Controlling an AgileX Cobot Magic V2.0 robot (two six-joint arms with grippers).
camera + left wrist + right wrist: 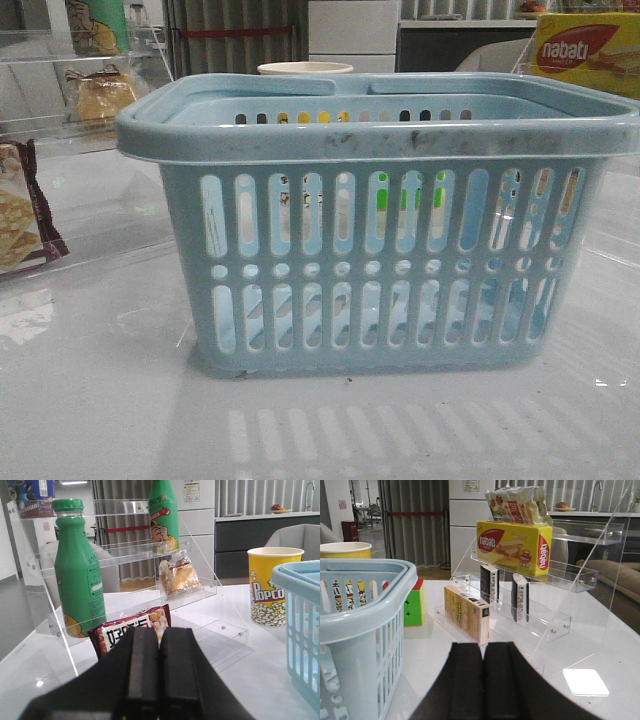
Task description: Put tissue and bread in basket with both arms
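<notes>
The light-blue basket point(380, 215) stands in the middle of the table; its corner also shows in the left wrist view point(302, 610) and the right wrist view point(360, 595). The bread point(179, 577), a golden bun in a clear wrapper, sits on a clear shelf ahead of my left gripper point(160, 631), which is shut and empty. It also shows in the front view point(100, 92). Two dark tissue packs point(489, 582) point(520, 597) stand upright on another clear shelf ahead of my right gripper point(483, 647), which is shut and empty. Neither gripper shows in the front view.
On the left shelf stand two green bottles point(77, 575) point(163, 515) and a maroon-edged cracker packet point(132, 627). A popcorn cup point(274, 587) stands behind the basket. The right shelf holds a nabati box point(515, 545), a snack bag point(517, 502) and a yellow box point(466, 612); a colour cube point(414, 607) is near the basket.
</notes>
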